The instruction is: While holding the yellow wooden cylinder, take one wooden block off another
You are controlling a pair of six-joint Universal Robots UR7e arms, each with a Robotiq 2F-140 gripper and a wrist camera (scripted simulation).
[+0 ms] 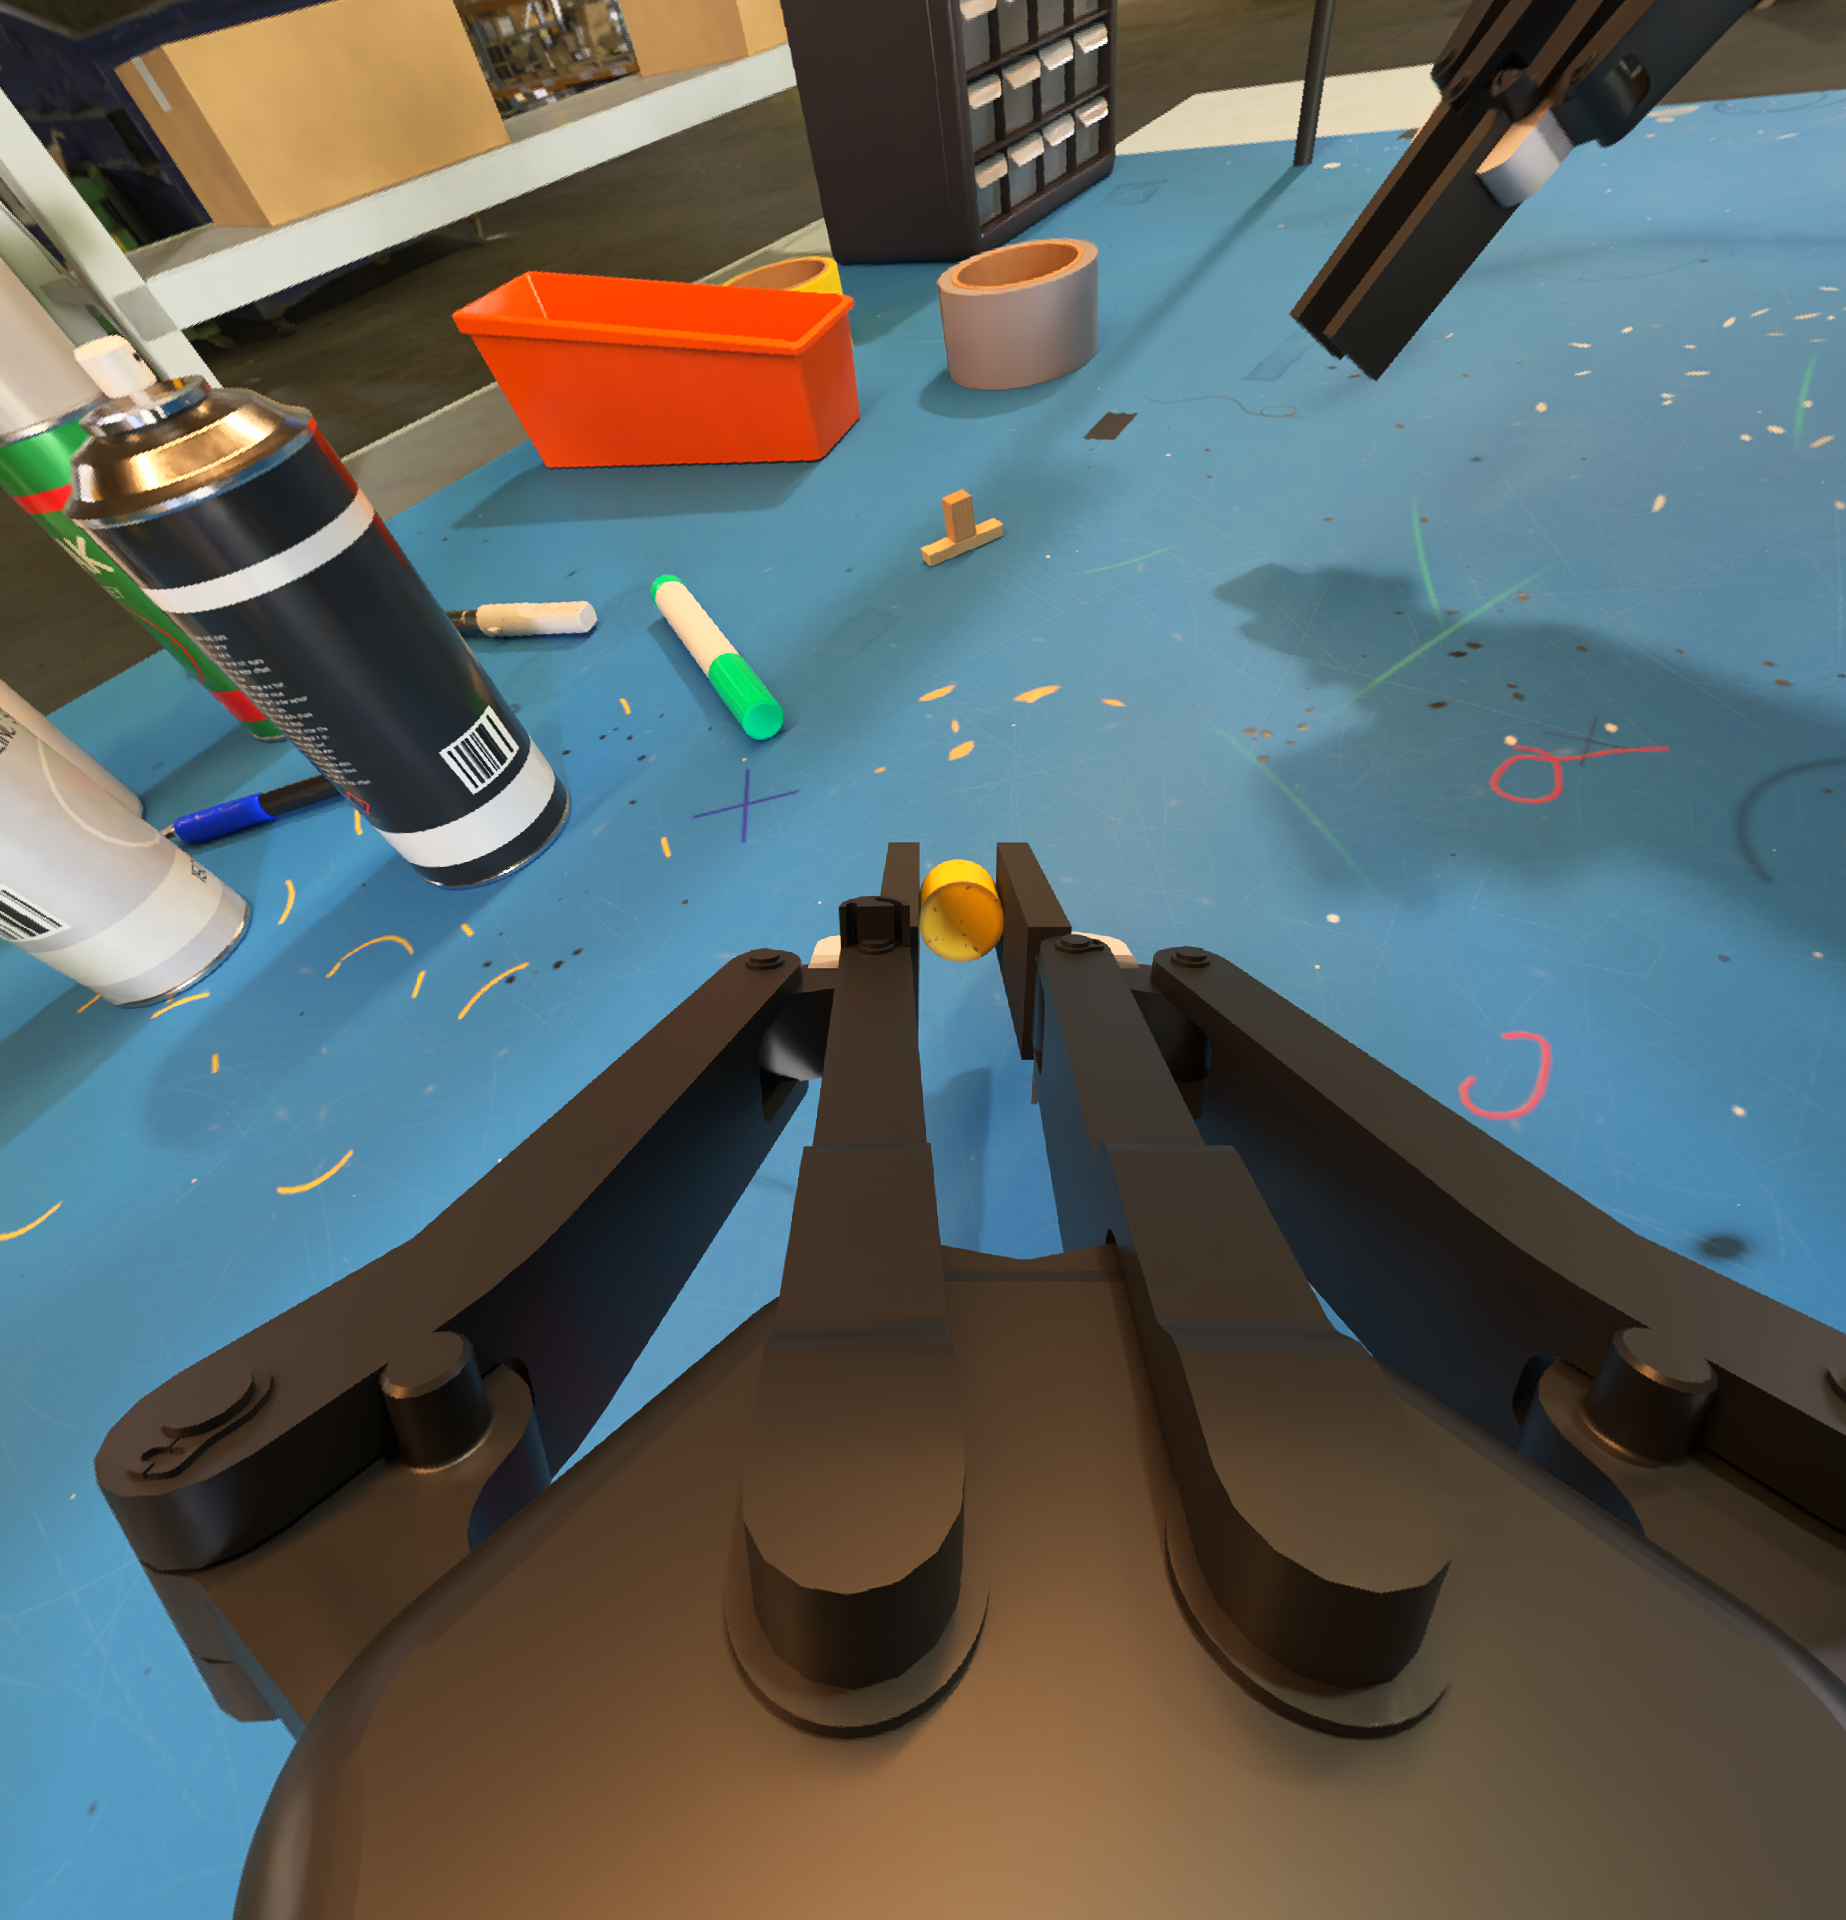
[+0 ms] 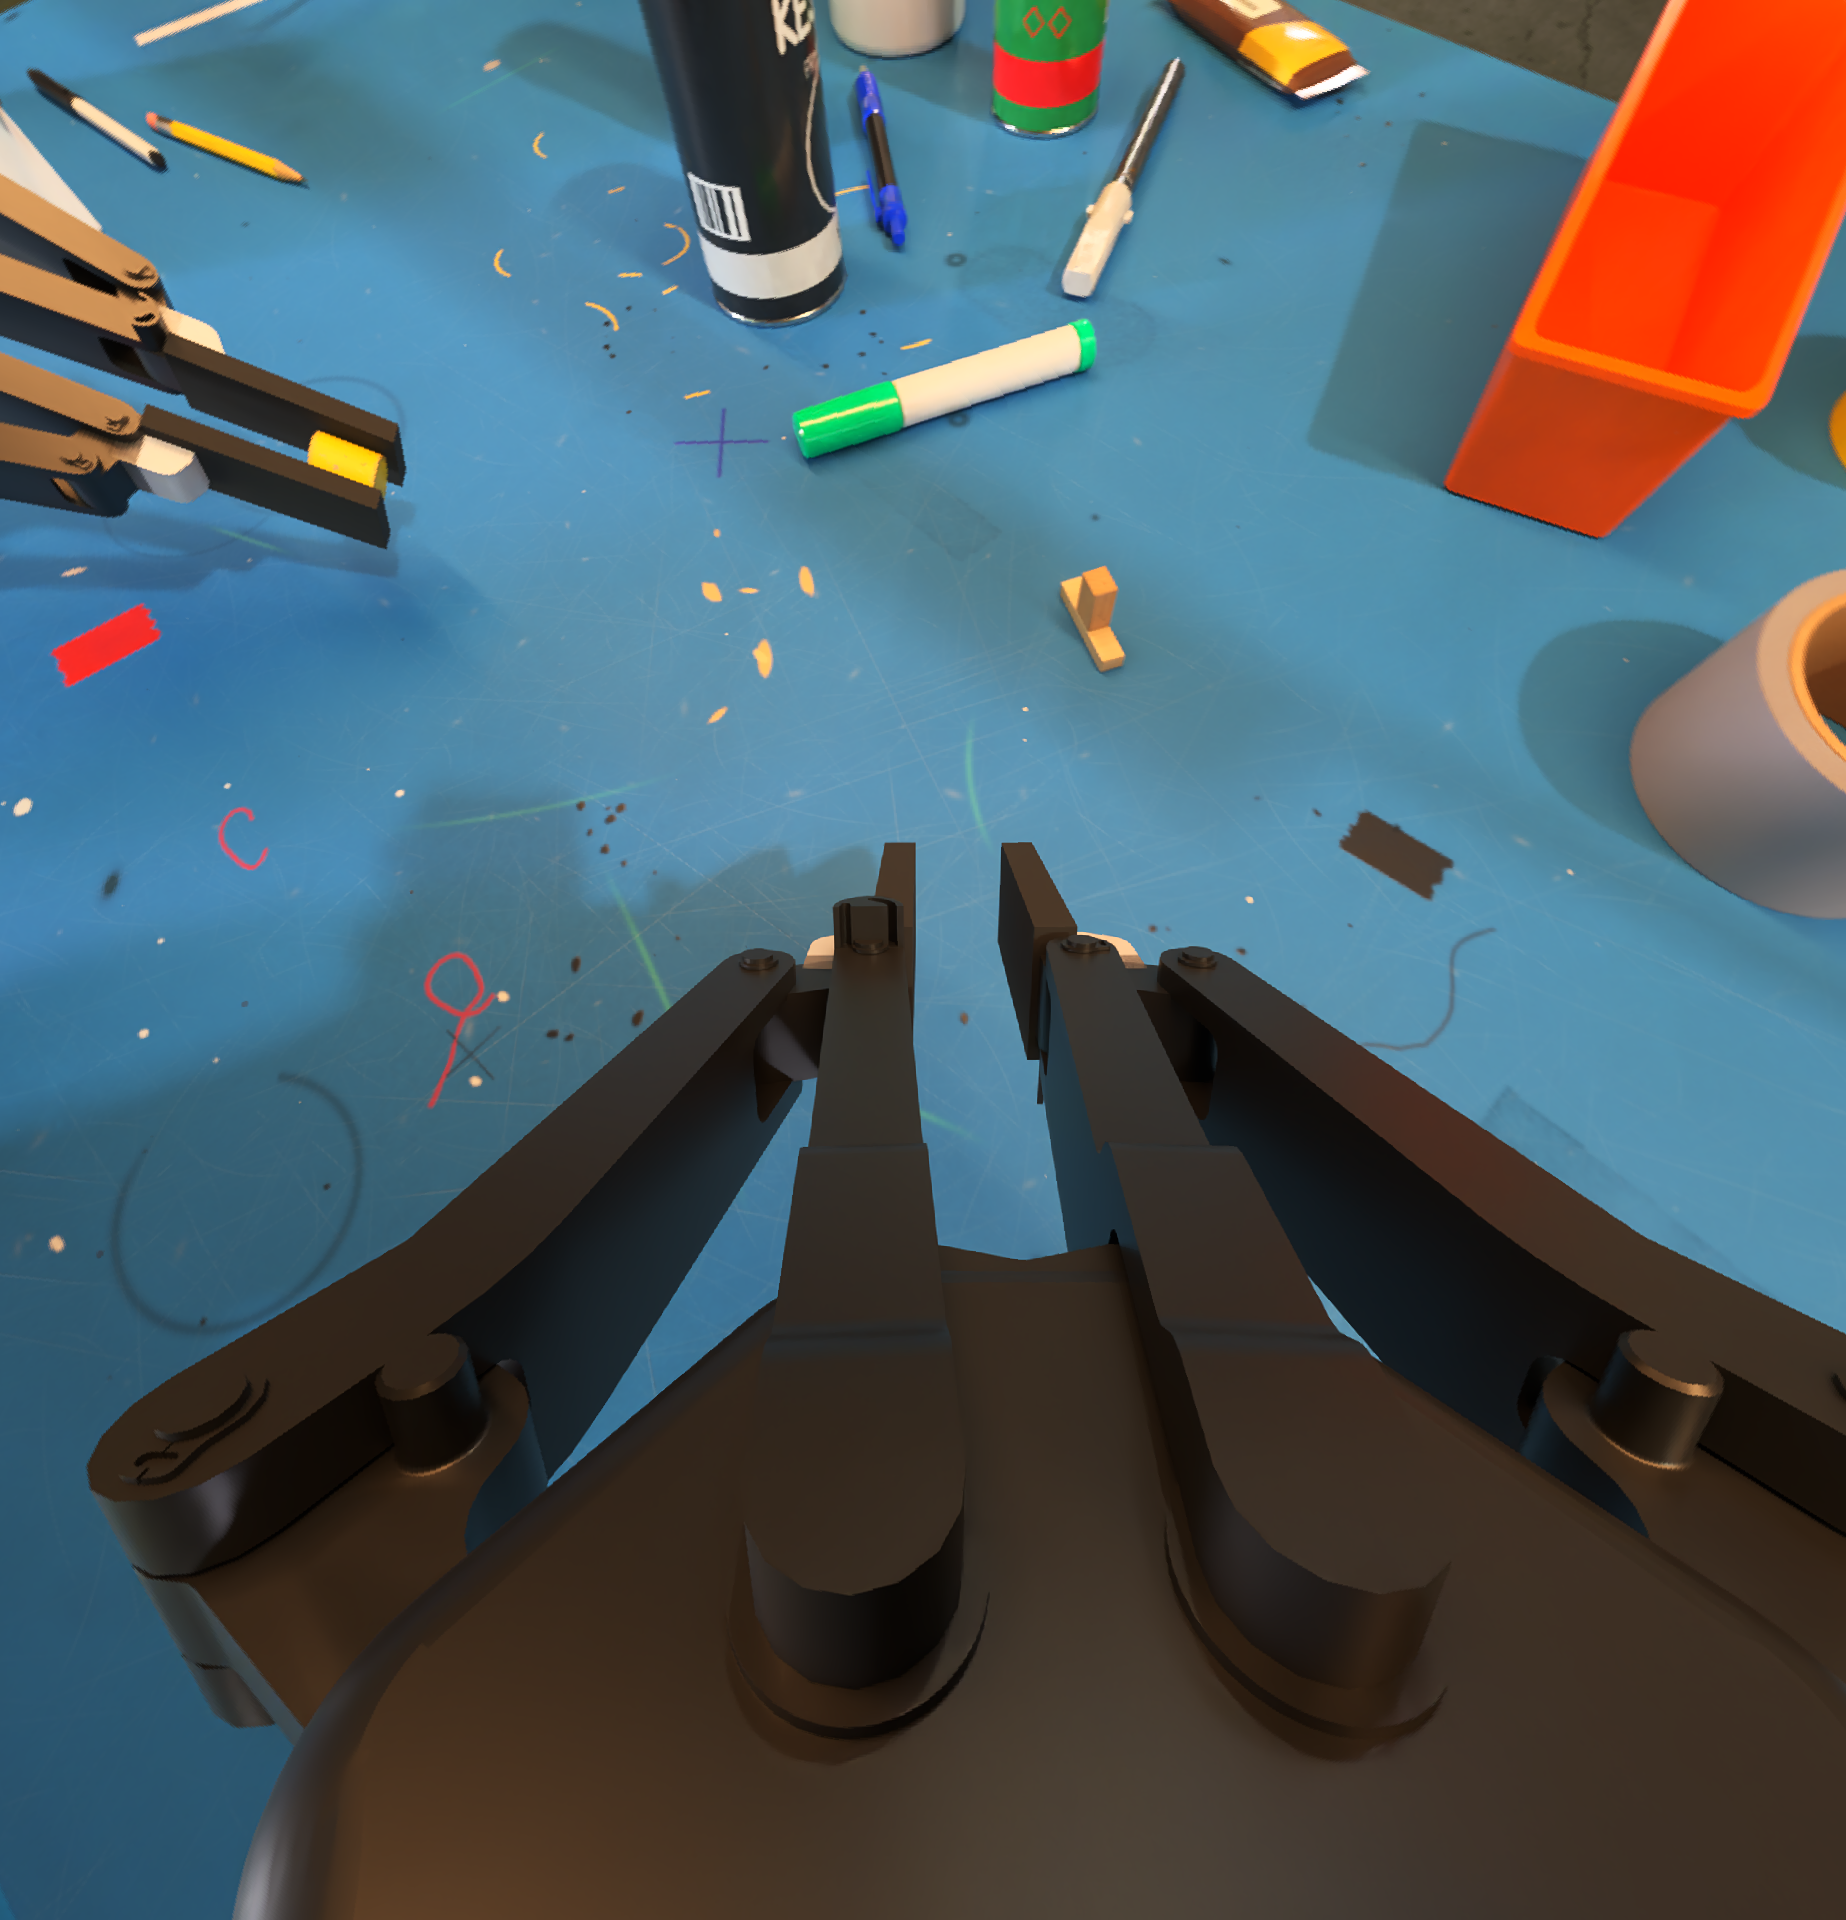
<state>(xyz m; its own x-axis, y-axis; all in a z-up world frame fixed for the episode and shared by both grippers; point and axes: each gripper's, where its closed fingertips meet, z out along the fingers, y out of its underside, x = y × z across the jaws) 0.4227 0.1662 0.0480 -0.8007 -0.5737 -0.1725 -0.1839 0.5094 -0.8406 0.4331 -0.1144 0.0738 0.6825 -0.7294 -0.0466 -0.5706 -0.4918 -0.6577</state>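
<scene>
My left gripper (image 1: 958, 868) is shut on the yellow wooden cylinder (image 1: 960, 912) and holds it above the blue table (image 1: 1158, 831). It also shows at the left of the right wrist view (image 2: 384, 490), with the cylinder (image 2: 345, 459) between its fingers. A small upright wooden block (image 1: 957, 512) stands on a flat wooden block (image 1: 969, 542) farther out; both show in the right wrist view (image 2: 1098, 592), (image 2: 1106, 649). My right gripper (image 2: 957, 862) is empty, its jaws a narrow gap apart, above the table short of the blocks. It also shows in the left wrist view (image 1: 1350, 338).
An orange bin (image 1: 670, 364) and a grey tape roll (image 1: 1018, 312) stand beyond the blocks. A green-capped marker (image 1: 716, 660), a white marker (image 1: 529, 618), a blue pen (image 1: 233, 816) and spray cans (image 1: 306, 644) sit to the left. A dark drawer cabinet (image 1: 960, 114) stands at the back.
</scene>
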